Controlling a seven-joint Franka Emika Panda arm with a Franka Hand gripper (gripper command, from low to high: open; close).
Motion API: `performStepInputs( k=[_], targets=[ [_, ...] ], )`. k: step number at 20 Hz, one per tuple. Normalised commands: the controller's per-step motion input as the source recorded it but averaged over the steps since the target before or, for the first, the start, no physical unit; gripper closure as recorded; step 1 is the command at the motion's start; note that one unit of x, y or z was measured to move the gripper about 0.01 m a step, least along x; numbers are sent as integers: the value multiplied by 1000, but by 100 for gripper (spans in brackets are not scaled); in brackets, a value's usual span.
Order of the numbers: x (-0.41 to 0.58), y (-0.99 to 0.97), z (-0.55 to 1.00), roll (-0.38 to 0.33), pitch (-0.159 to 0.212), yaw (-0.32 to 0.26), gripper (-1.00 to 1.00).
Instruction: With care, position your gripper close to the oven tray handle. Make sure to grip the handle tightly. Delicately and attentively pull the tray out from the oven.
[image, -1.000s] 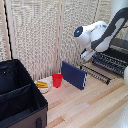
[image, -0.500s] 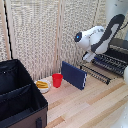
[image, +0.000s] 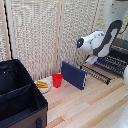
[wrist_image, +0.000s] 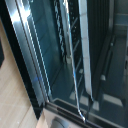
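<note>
We are seeing pale, matt wood on the table (image: 95, 107). On it the fabric case (image: 17, 100) is looking like dull black cloth, and beside the case the red cup (image: 57, 80) is looking like smooth plastic. The tray (image: 112, 64) is showing thin dark metal bars. The oven (wrist_image: 30, 60) glass is gleaming, glossy.

A pale wooden plank surface (image: 95, 107) fills the near part of the scene, its boards running diagonally with visible seams. Behind it, at the far side, stand tall woven screen panels (image: 37, 35) in a cream tone, split by slim vertical frames (image: 58, 35). Light is soft and even, casting only faint shadows on the wood.
</note>
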Motion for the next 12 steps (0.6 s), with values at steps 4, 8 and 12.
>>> performStepInputs(
  k=[4, 8, 12],
  targets=[
    [0, -544, 44, 0, 45, 187, -100],
    [0, -454, 16, 7, 67, 235, -100],
    [48, -375, 0, 5, 83, 200, -100]
  ],
)
